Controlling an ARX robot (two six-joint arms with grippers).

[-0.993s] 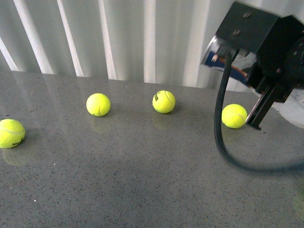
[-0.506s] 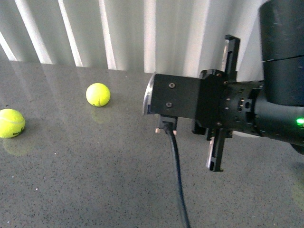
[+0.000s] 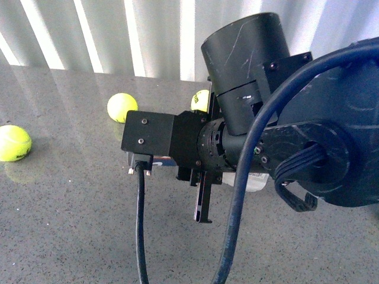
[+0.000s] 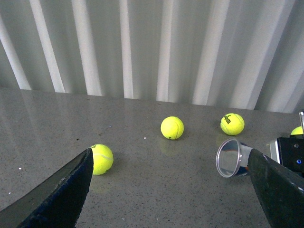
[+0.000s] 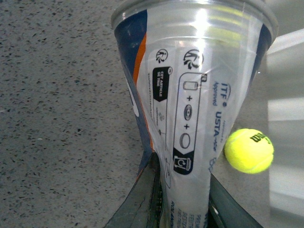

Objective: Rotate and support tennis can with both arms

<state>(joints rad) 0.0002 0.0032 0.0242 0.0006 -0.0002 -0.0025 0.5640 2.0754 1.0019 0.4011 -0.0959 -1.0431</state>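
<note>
Since the earlier frame the right arm (image 3: pixel 308 148) has swung further left across the front view. The right gripper (image 5: pixel 183 209) is closed around the tennis can (image 5: pixel 194 85), held sideways over the grey table (image 5: pixel 57 118), with one tennis ball (image 5: pixel 249 150) just beside the can. The left gripper (image 4: pixel 171 190) stands wide, holding nothing. The can's silver rim (image 4: pixel 232 158) is ahead of it, then more balls (image 4: pixel 172 128), then the white ribbed wall (image 4: pixel 142 47).

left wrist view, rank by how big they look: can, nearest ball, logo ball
1. Can: biggest, though partly hidden.
2. Nearest ball: next, also partly hidden.
3. Logo ball: smallest.
</note>
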